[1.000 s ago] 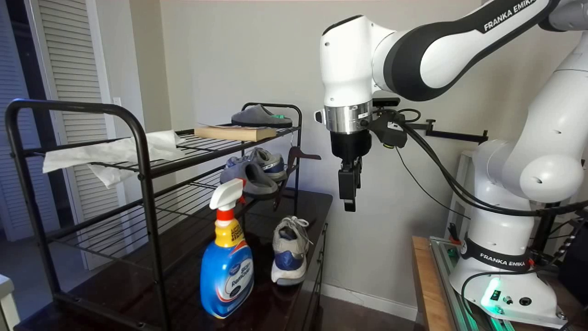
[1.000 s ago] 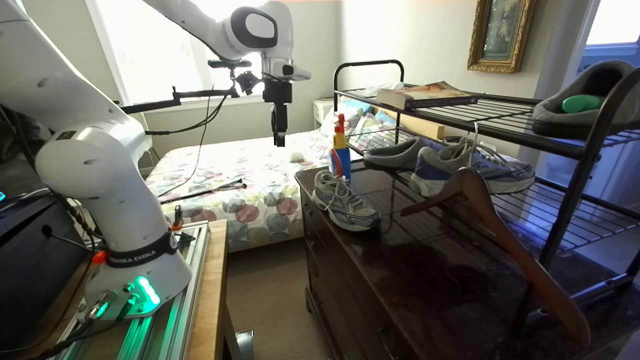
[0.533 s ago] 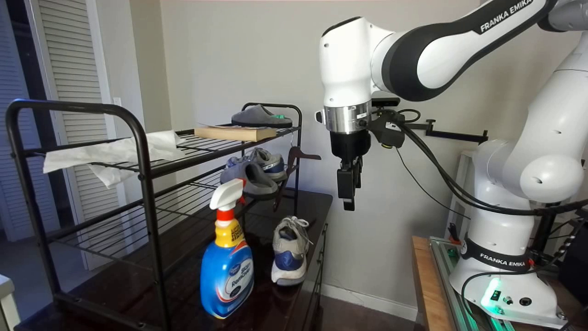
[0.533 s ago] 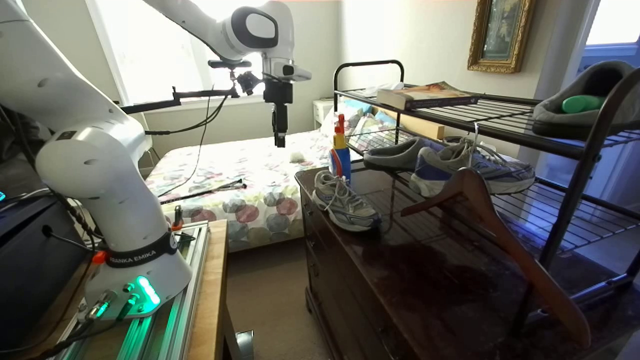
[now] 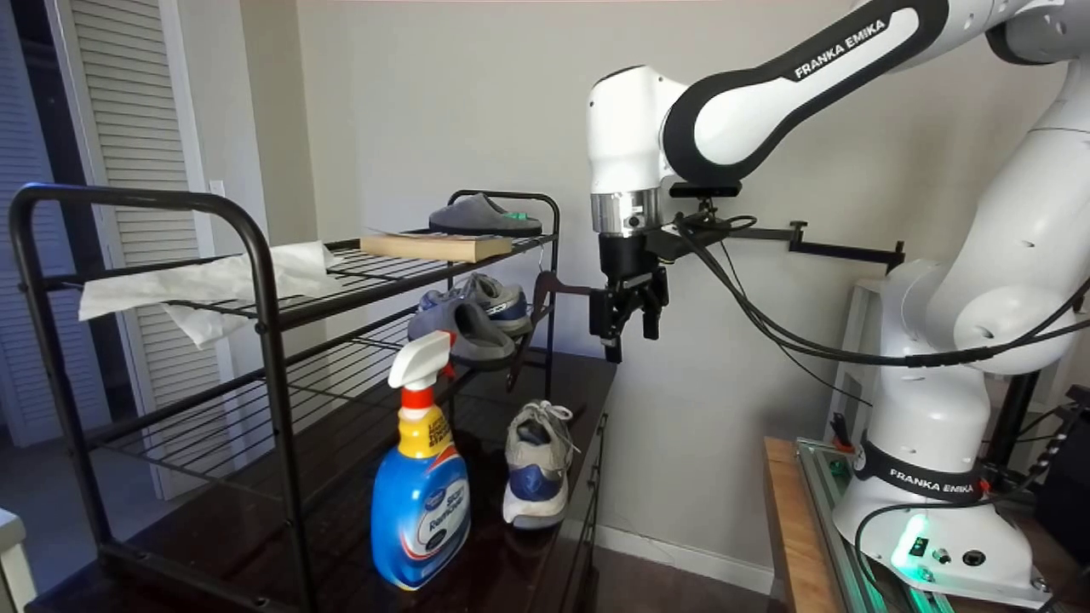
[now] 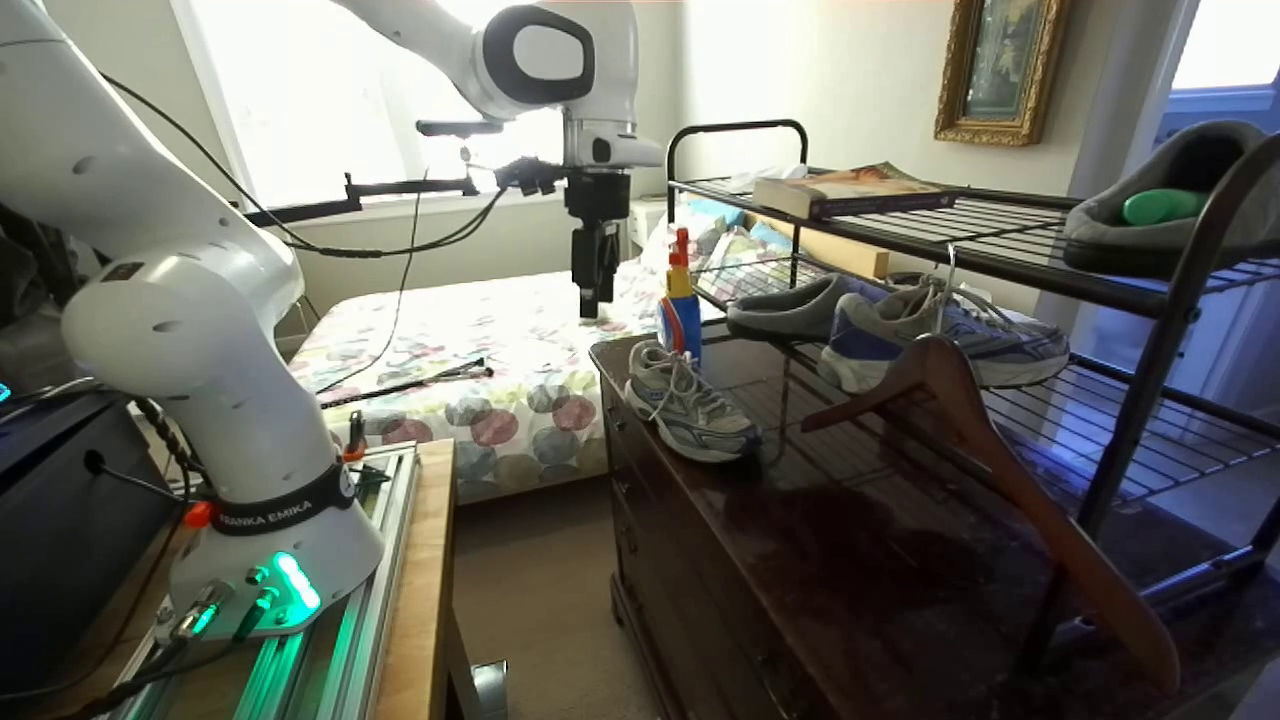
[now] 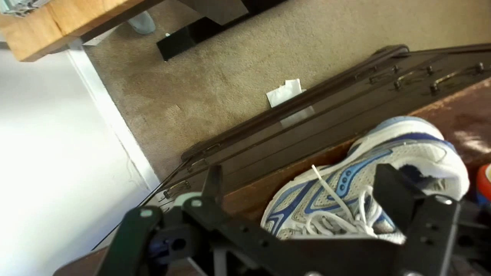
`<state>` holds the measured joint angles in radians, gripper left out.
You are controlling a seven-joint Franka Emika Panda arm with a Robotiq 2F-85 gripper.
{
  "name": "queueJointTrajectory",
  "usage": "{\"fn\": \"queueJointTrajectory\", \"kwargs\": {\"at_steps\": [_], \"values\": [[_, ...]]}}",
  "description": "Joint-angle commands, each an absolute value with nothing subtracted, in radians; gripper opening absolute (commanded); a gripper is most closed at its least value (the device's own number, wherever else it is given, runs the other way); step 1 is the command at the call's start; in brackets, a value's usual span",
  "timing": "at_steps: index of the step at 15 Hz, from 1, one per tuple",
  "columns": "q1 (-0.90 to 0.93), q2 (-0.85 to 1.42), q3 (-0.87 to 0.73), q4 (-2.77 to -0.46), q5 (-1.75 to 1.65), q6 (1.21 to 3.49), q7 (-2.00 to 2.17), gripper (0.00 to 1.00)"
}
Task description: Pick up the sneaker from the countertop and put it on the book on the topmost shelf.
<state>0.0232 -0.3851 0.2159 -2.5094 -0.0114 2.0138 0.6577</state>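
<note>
Across the lower left of an exterior view, a dark, glossy brown tabletop. Foremost, at the left, the near end of a black wire rack, with crumpled white paper over that stretch of the topmost shelf. At the bottom, left of centre, a blue spray bottle, standing upright. Just beside, to the right, the sneaker, sole down on the tabletop, heel toward the bottom of the frame. Farther along the topmost shelf, the book, lying flat; lower in the rack, a grey slip-on and a running shoe. Right of centre, the gripper, pointing down with fingers spread, above and apart from the sneaker; in the wrist view, framed between the fingers, part of the sneaker. At the far end of the topmost shelf, a grey slipper; behind, a pale wall.
</note>
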Motion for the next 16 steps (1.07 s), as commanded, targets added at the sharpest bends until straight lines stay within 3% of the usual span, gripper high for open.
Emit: {"fn": "queueJointTrajectory", "kwargs": {"at_steps": [1,5,16], "values": [[0.043,-0.382,0.259,-2.503,-0.010,2.068,0.799,1.00],[0.051,-0.382,0.249,-2.507,-0.012,2.057,0.782,1.00],[0.076,-0.145,0.234,-2.538,0.159,2.485,1.156,1.00]]}}
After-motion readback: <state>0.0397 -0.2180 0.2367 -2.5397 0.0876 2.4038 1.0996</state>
